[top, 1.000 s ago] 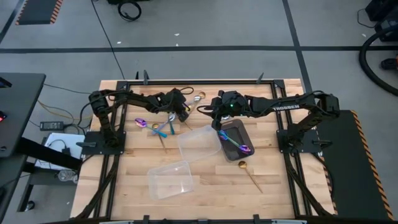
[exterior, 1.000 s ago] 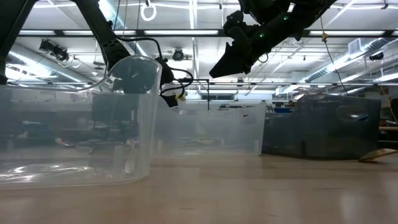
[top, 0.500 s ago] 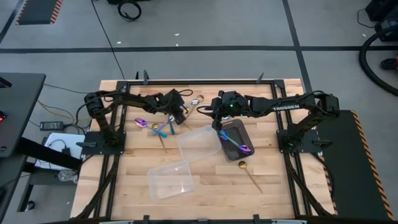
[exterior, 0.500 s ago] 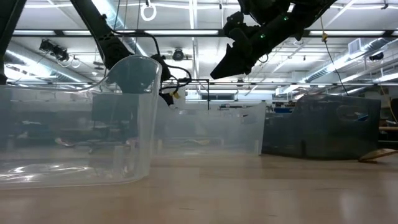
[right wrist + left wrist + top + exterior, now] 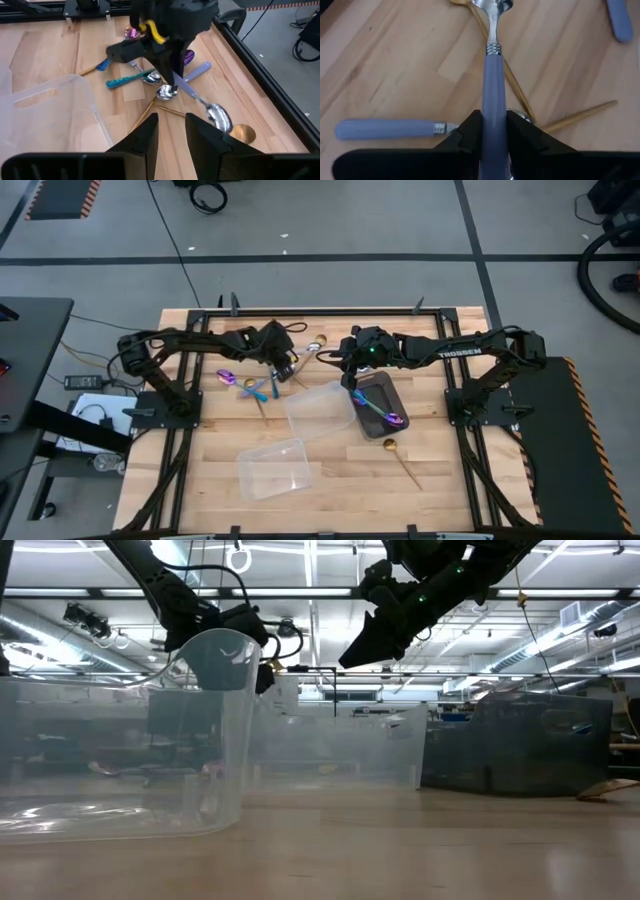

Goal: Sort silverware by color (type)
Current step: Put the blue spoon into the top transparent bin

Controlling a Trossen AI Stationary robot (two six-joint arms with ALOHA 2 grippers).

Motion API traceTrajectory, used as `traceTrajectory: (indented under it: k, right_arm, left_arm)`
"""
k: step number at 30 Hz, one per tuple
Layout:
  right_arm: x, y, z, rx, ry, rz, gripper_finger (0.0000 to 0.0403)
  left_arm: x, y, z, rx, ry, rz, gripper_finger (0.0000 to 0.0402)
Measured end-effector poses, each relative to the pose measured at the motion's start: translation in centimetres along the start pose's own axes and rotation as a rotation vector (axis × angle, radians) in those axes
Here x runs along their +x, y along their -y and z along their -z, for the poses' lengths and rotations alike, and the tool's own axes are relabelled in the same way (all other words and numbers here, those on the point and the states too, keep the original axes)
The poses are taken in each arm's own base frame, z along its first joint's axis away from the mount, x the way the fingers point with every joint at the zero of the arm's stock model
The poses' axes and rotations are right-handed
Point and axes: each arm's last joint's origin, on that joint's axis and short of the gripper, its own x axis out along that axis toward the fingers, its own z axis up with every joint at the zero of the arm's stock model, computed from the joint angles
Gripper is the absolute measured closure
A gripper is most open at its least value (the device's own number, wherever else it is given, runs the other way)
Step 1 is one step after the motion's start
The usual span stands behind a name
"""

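Up at the far side of the table, the left gripper [image 5: 287, 367] is clenched on a spoon with a lavender handle [image 5: 493, 95]. The handle sits squarely between the two dark fingers [image 5: 465, 132], and the silver bowl end points away from the wrist over the wood. In the right wrist view the same spoon [image 5: 200, 97] slants down from that gripper [image 5: 172, 89], with its bowl low by the table near a gold spoon bowl [image 5: 242, 134].

Just beside it lies the loose pile of silverware [image 5: 255, 385]. It includes a teal-handled spoon [image 5: 127, 80], a second lavender-handled piece [image 5: 385, 128], two thin gold handles [image 5: 580, 115] crossing under the held spoon, and a purple spoon bowl [image 5: 132, 33] farther off.

The right gripper [image 5: 352, 380] hangs above the gap between the pile and the dark tray [image 5: 392, 392]. Its fingers [image 5: 145, 137] are parted, with nothing held between them.

An iridescent utensil [image 5: 375, 410] lies in the tray. A gold spoon [image 5: 400, 457] rests on the table just in front of the tray. One clear container [image 5: 322, 410] sits touching the tray's left edge, and another clear container [image 5: 275, 470] stands nearer the front of the table. I cannot tell whether either holds anything.
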Motion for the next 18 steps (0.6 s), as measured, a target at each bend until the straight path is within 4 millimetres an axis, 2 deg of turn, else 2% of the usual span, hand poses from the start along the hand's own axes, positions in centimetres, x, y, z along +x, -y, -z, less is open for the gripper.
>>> traceTrajectory:
  k: [6, 13, 18]
  right_arm:
    - [0.0, 0.0, 0.1, 0.0, -0.006, 0.004, 0.0296]
    - [0.0, 0.3, 0.1, 0.01, -0.009, 0.019, 0.0296]
    - [0.0, 1.3, 0.3, 0.031, -0.034, 0.078, 0.0296]
  left_arm:
    - [-0.6, 0.0, -0.3, 0.0, 0.026, 0.0, 0.0326]
    - [-2.9, 0.1, -1.0, -0.019, 0.079, 0.004, 0.0326]
    - [-4.7, 1.5, -0.7, -0.044, 0.06, 0.041, 0.0326]
